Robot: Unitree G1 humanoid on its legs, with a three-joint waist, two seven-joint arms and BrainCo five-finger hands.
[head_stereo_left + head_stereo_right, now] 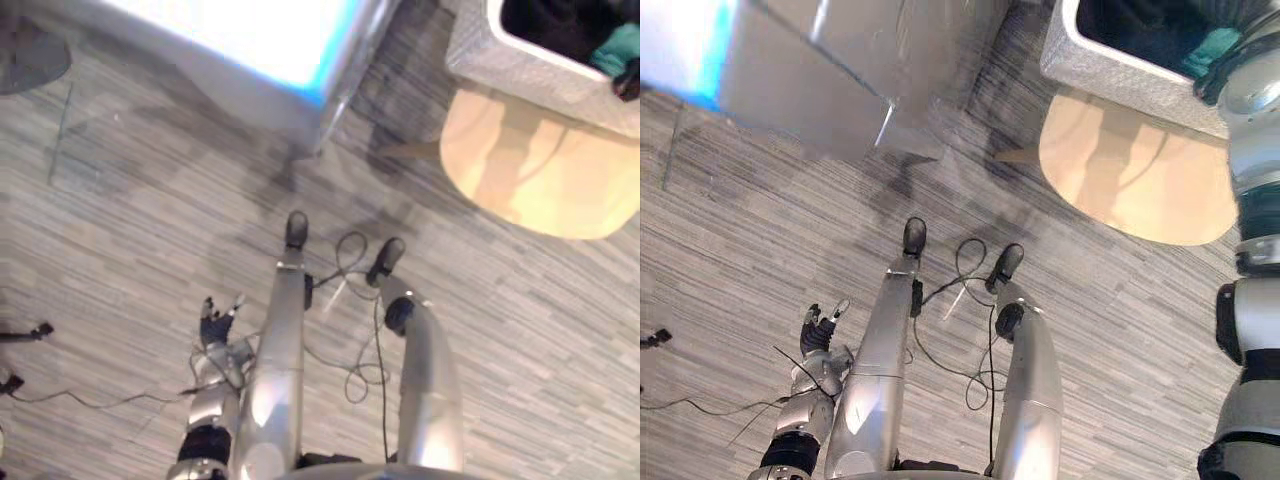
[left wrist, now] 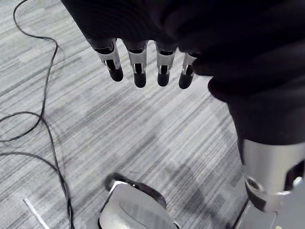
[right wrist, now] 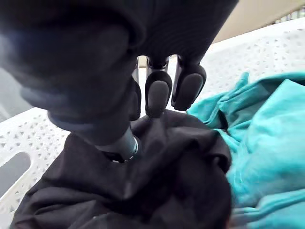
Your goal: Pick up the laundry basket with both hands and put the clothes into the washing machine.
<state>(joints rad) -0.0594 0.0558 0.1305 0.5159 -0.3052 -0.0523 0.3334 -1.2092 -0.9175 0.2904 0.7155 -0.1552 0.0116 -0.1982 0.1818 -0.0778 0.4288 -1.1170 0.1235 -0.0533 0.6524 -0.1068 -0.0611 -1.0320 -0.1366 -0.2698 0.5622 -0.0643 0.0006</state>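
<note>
A white perforated laundry basket (image 1: 520,62) stands on the seat of a pale wooden chair (image 1: 530,175) at the far right. Inside it lie a black cloth (image 3: 143,186) and a teal cloth (image 3: 271,143). My right hand (image 3: 159,90) reaches down into the basket. Its curled fingers and thumb pinch a raised fold of the black cloth, and the thumb tip is sunk in the fabric. My left hand (image 1: 215,335) hangs low at my left side over the floor, its fingers (image 2: 138,71) straight and holding nothing.
A large pale grey box-shaped machine (image 1: 250,60) with a bright top stands ahead to the left. Its corner comes close to the chair. Grey striped flooring (image 1: 130,230) spreads between the machine, the chair and me.
</note>
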